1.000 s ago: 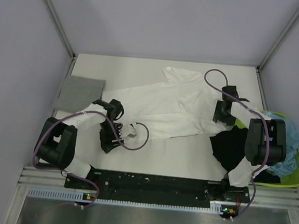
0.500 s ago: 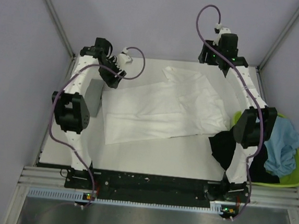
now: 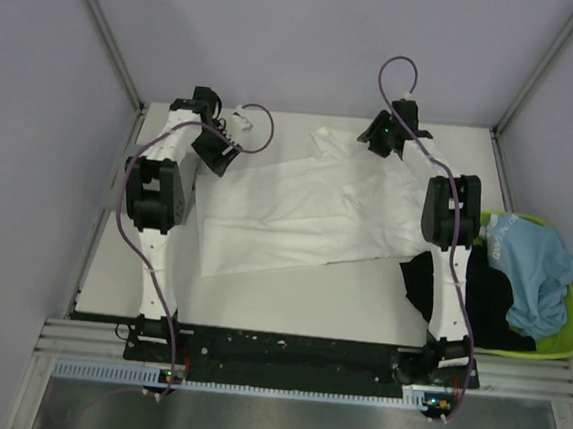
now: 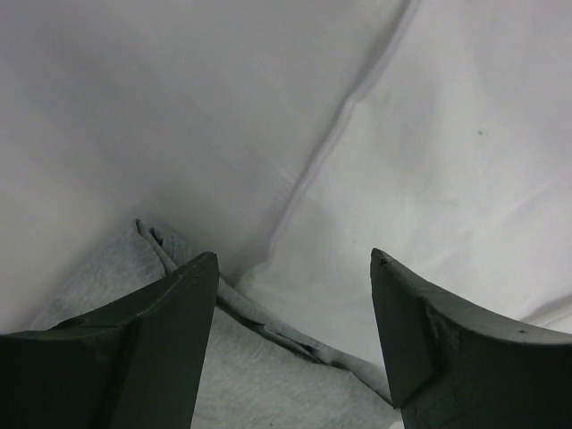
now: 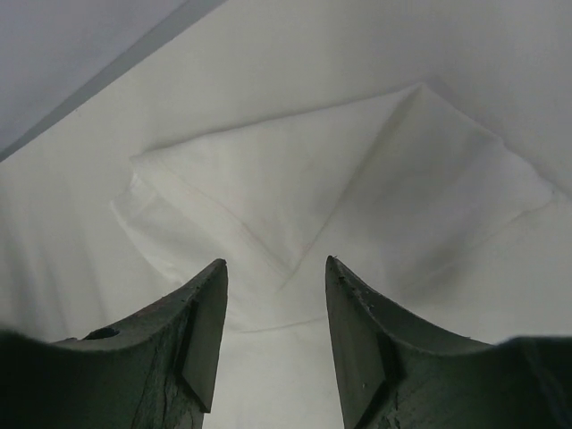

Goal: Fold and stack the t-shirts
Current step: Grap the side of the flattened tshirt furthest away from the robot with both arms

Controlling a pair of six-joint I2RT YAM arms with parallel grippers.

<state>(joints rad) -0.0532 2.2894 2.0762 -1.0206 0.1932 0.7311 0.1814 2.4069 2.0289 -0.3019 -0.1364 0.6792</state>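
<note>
Now, take the white shirt (image 3: 307,211) as your marker: it lies spread open across the middle of the table (image 3: 289,300), rumpled, with one sleeve pointing to the far edge.

Your left gripper (image 4: 293,259) hangs over the shirt's far-left corner. Its jaws stand wide apart and hold nothing. Between the fingers (image 4: 161,349) the wrist camera shows a seam of the white shirt running down and left from the top of the frame. Just below it is an edge of the grey shirt (image 4: 241,384), which touches the white cloth there. From above, the left arm hides most of that grey shirt.

Your right gripper (image 5: 275,264) sits over the far sleeve of the white shirt. Its jaws are parted by a moderate gap and are empty. The sleeve lies flat beneath them with a corner turned over on itself.

At the white shirt's near-right corner the black shirt (image 3: 432,277) touches it, lying partly on the table and partly over the rim of the tray (image 3: 561,349). Farther right of the white shirt, the blue shirt (image 3: 533,261) is bunched inside that tray, on top of the black cloth.
</note>
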